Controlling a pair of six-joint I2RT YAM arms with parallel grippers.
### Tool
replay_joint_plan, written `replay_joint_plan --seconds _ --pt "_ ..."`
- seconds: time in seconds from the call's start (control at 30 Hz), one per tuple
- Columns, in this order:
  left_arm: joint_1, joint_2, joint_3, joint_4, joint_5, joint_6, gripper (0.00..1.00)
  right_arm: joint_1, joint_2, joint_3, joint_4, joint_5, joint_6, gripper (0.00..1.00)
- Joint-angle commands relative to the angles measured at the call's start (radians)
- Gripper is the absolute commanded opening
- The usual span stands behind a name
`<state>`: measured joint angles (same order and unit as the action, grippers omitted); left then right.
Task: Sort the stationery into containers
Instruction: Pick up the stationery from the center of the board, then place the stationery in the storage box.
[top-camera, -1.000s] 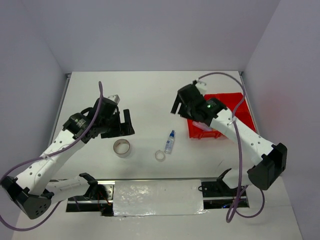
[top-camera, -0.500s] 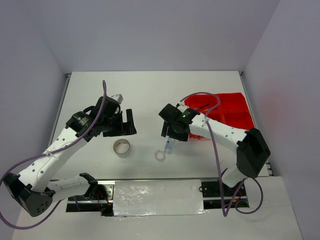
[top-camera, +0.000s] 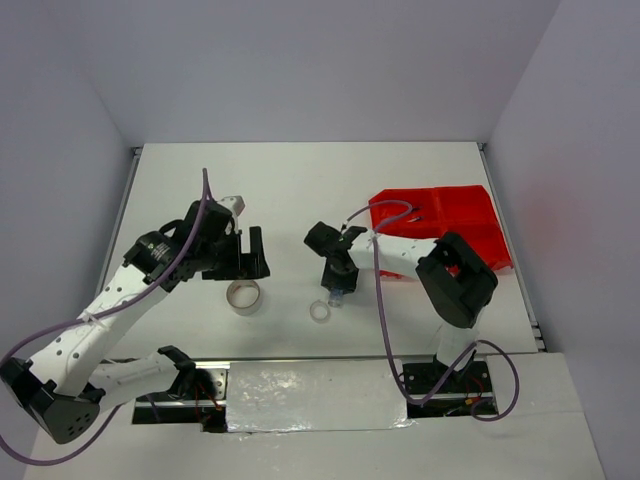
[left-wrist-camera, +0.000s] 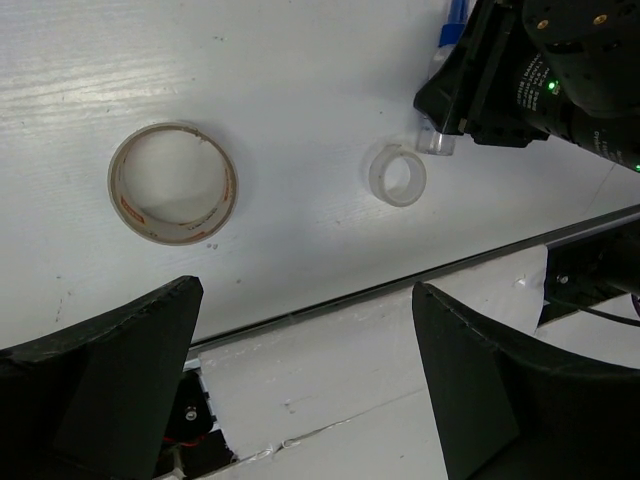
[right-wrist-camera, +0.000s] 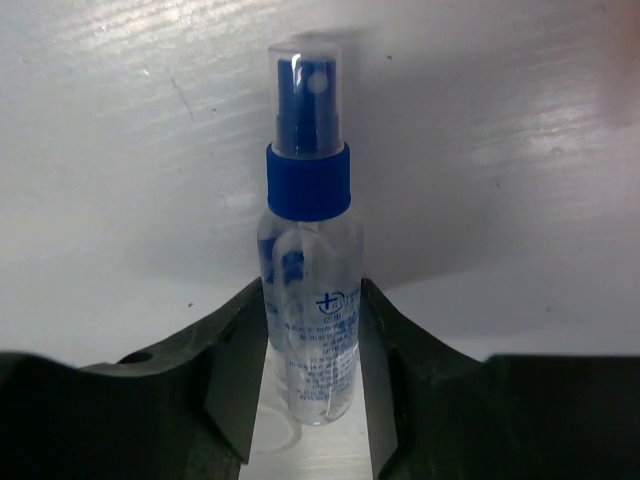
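The clear blue-capped bottle (right-wrist-camera: 310, 280) lies on the white table with my right gripper (right-wrist-camera: 312, 345) closed on its body, both fingers touching its sides. From above, only the bottle's lower end (top-camera: 338, 297) shows under the right gripper (top-camera: 337, 280). The beige tape roll (top-camera: 244, 294) and the small clear tape ring (top-camera: 320, 311) lie flat near the front edge. My left gripper (top-camera: 238, 262) hovers open just above and behind the tape roll (left-wrist-camera: 173, 183), with nothing between its fingers. The red tray (top-camera: 470, 215) sits at the right, partly hidden by the right arm.
The table's front edge and a metal rail (left-wrist-camera: 400, 290) run just below the clear tape ring (left-wrist-camera: 397, 175). The right arm's elbow (top-camera: 455, 280) folds over the tray's near side. Grey walls enclose the table on three sides.
The right arm swung from over the red tray leftwards and down to the bottle, and its fingers closed onto it. The left gripper barely moved and stayed open.
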<state>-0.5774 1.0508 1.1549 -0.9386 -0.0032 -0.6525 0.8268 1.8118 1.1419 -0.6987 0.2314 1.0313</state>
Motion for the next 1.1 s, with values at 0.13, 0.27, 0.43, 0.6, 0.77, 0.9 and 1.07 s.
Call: replay_joint_plan --seconds 0.13,0.27,0.43,0.6,0.77,0.9,1.07 --pt "0.007 -0.023 0.008 -0.043 -0.021 0.028 1.0 -0.006 0.021 -0.015 0.1 0.045 -0.007 0.06" --pt "0.007 -0.032 0.026 -0.049 -0.035 0.025 0.99 -0.028 -0.075 0.094 0.132 0.033 -0.08 0.0" --pt "0.005 -0.028 0.034 -0.039 -0.029 0.016 0.99 -0.156 -0.26 0.267 0.16 -0.047 -0.123 0.0" --pt "0.005 -0.028 0.042 -0.026 -0.008 0.005 0.99 -0.458 -0.301 0.346 0.04 -0.05 -0.096 0.0" --pt "0.007 -0.035 0.057 -0.029 -0.015 0.011 0.99 -0.727 -0.275 0.367 -0.014 -0.061 -0.102 0.0" --pt "0.007 -0.028 0.08 -0.04 -0.02 0.014 0.99 -0.931 -0.201 0.409 -0.073 -0.053 -0.119 0.0" --pt "0.007 -0.044 0.072 -0.042 -0.02 0.008 0.99 -1.066 -0.111 0.407 -0.087 -0.104 -0.142 0.0"
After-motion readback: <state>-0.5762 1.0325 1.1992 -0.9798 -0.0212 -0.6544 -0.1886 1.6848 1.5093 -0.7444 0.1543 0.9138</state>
